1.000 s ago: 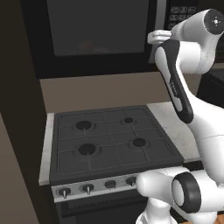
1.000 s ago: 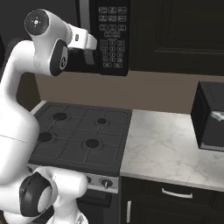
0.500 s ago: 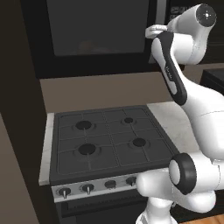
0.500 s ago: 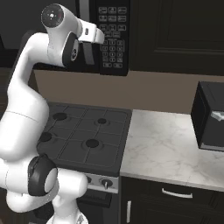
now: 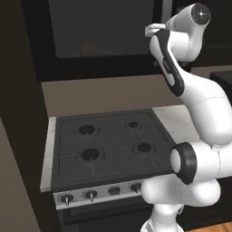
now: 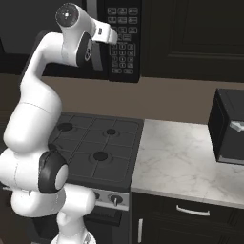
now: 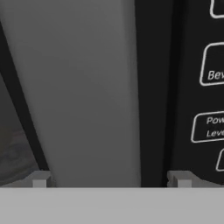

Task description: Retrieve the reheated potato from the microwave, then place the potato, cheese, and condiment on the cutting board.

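At microwave [image 5: 104, 38] front: claw [image 7: 109, 177] tips spread apart, straddling smooth grey vertical door handle [image 7: 83, 92]; glossy black button panel [image 6: 123, 40] beside; door closed.

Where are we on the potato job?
Early. Nothing looks done: the black built-in microwave with its dark glass door is shut. In hand: the claw, fingers apart, faces the door's grey vertical handle beside the button panel. Left: open the door, take out the potato, put potato, cheese and condiment on the board.
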Controlling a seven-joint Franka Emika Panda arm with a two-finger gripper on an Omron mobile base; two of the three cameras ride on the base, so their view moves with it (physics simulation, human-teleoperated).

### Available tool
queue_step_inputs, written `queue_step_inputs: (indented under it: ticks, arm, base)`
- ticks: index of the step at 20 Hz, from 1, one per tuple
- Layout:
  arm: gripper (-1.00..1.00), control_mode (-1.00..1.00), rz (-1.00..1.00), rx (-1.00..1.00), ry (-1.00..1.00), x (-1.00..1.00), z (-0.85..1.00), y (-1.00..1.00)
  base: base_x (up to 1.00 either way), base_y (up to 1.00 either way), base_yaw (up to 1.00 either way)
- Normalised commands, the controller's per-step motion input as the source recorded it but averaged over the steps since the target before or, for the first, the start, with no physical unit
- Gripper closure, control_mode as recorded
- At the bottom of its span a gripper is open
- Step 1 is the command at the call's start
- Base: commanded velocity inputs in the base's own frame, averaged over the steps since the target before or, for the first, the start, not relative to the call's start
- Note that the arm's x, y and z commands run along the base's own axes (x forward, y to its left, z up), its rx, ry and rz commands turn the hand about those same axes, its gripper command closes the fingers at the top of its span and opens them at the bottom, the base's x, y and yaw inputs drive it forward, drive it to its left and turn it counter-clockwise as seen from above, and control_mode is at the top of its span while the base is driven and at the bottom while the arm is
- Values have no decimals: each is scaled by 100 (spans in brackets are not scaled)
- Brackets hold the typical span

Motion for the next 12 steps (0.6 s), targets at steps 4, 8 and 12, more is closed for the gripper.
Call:
queue_step_inputs:
  ticks: [4,8,12]
  arm:
    - [-100,-100,0,0,0,53,0,0]
    - [100,-100,0,0,0,43,0,0]
    - [100,-100,0,0,0,15,0,16]
  base:
    - [0,0,0]
    - [0,0,0]
    - [0,0,0]
